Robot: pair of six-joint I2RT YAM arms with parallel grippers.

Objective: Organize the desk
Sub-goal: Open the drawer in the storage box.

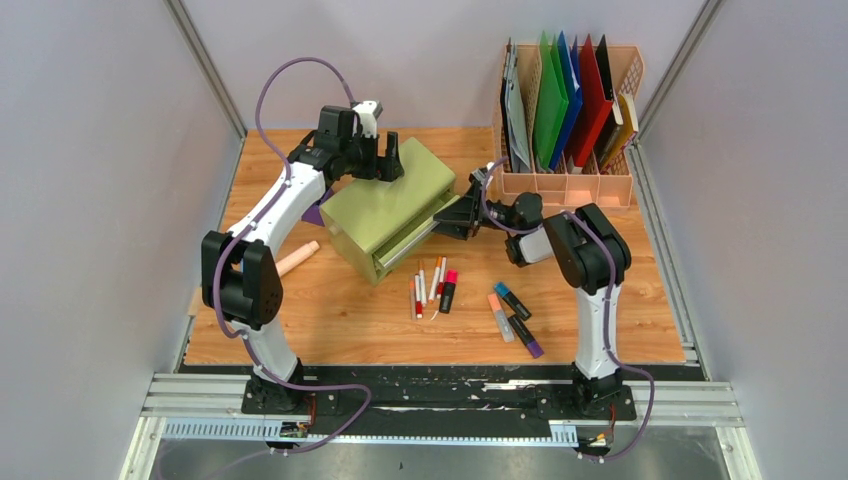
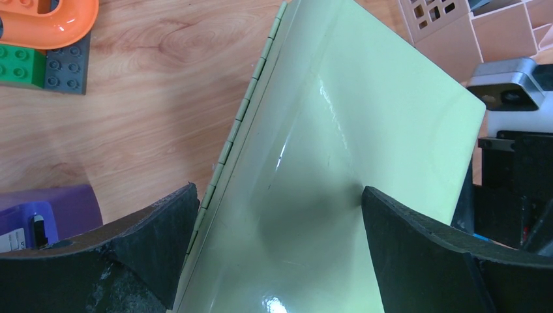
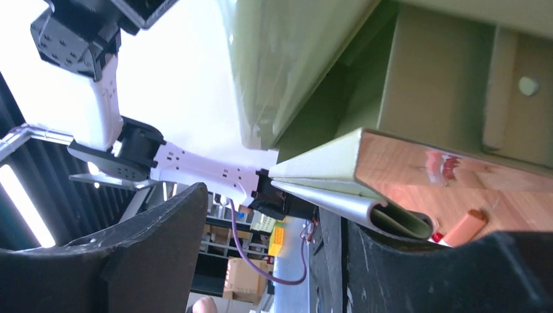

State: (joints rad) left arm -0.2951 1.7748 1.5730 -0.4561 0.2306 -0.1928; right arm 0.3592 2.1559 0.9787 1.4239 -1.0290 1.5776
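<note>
Worktop [image 1: 340,320]: orange-brown wood, flat under both arms, rail at near edge. Left fingers [image 2: 156,235] spread wide above the green chest [image 1: 385,205], one at its hinged rear edge, the other over its top; the wood lies below and left of them. Right fingers [image 3: 156,248] apart at the chest's drawer lip [image 3: 339,195], not clamped, above the wood. Markers [image 1: 432,285] loose near the chest.

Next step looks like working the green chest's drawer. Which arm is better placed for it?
Right, I'd judge. The right pincer sits at the drawer front, jaws astride its lip. The left pincer is open over the chest top, away from the drawer, better suited to steadying.
</note>
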